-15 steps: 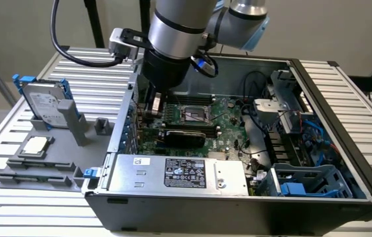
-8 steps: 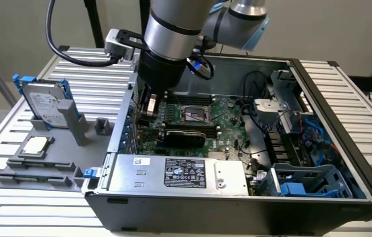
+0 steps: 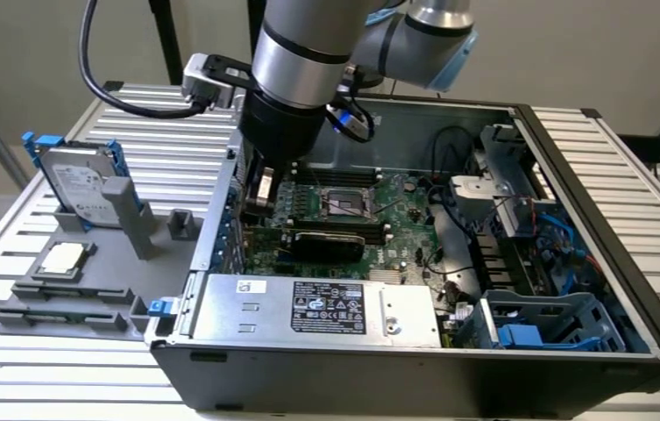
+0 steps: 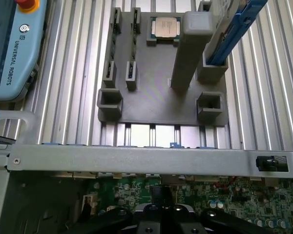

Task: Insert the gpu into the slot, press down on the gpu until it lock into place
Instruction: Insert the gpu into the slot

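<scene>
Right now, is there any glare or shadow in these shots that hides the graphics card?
Exterior view: even light, mild sheen on the power supply; the gpu sits dark below the arm, edges hard to separate. Wrist view: bright streaks on the ribbed table; the motherboard lies in shade.

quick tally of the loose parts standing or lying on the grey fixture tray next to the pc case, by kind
hard drive: 1, upright in the fixture tray
cpu chip: 1, lying flat
memory stick: 2, upright in the narrow holders
total: 4
</scene>
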You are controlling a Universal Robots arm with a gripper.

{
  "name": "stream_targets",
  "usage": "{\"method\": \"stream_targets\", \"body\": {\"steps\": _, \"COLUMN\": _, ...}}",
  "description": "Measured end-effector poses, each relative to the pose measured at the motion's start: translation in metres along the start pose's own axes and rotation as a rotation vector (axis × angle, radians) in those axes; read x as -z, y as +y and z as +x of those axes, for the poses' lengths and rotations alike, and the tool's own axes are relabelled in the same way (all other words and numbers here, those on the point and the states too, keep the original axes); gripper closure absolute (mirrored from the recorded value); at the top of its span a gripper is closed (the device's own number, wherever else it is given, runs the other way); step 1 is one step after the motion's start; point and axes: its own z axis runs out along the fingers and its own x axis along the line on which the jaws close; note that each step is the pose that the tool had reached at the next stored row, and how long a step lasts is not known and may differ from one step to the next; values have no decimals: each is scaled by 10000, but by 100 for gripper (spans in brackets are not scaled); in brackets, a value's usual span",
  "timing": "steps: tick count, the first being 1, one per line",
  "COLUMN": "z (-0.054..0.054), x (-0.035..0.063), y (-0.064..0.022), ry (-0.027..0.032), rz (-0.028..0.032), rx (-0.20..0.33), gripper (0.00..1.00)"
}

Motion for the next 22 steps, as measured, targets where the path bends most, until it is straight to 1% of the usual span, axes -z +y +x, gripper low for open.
{"method": "stream_targets", "body": {"steps": 11, "z": -41, "x": -16, "y": 9, "ry": -36, "rz": -5, "rx": -142, "gripper": 89}}
{"method": "stream_targets", "body": {"steps": 18, "z": -60, "x": -17, "y": 10, "ry": -74, "rz": -11, "rx": -265, "gripper": 89}}
{"method": "stream_targets", "body": {"steps": 22, "z": -69, "x": -15, "y": 11, "ry": -78, "rz": -17, "rx": -281, "gripper": 89}}
